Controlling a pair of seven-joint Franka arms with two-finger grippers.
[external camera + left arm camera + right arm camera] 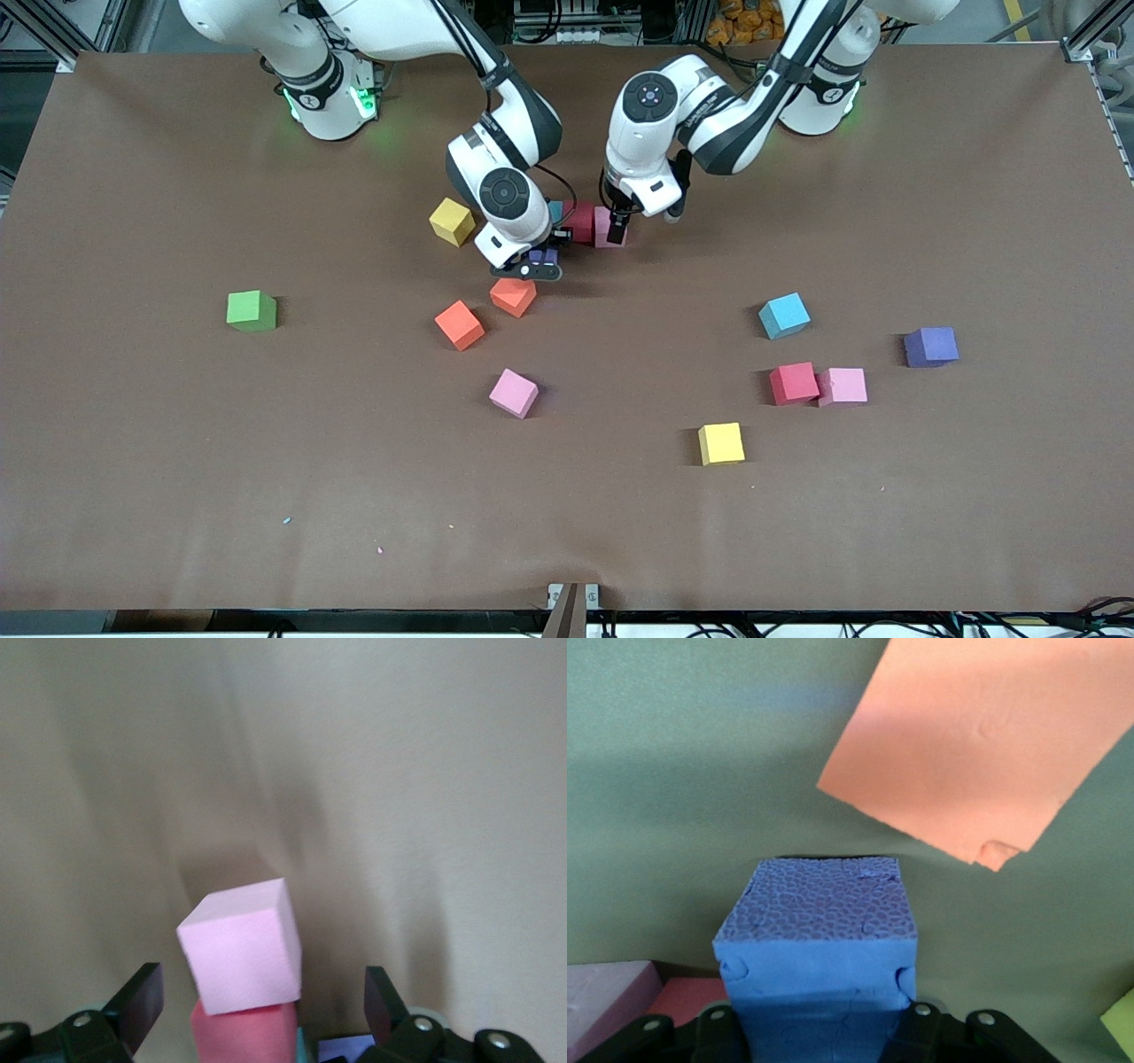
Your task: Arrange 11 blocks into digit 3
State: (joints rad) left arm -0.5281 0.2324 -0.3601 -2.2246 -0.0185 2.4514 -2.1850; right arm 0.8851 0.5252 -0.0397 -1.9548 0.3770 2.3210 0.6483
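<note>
Right gripper (542, 263) grasps a purple block (819, 939) beside the red block (582, 220) — left gripper (620, 215), released, straddles the pink block (241, 948).

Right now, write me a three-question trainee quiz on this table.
1. True or false: the right gripper is shut on a purple block.
2. Which block touches the loose red block toward the left arm's end? A yellow, B pink, C green.
3. The left gripper is open over a ____ block.

Key: 1 true; 2 B, the pink block; 3 pink.
</note>
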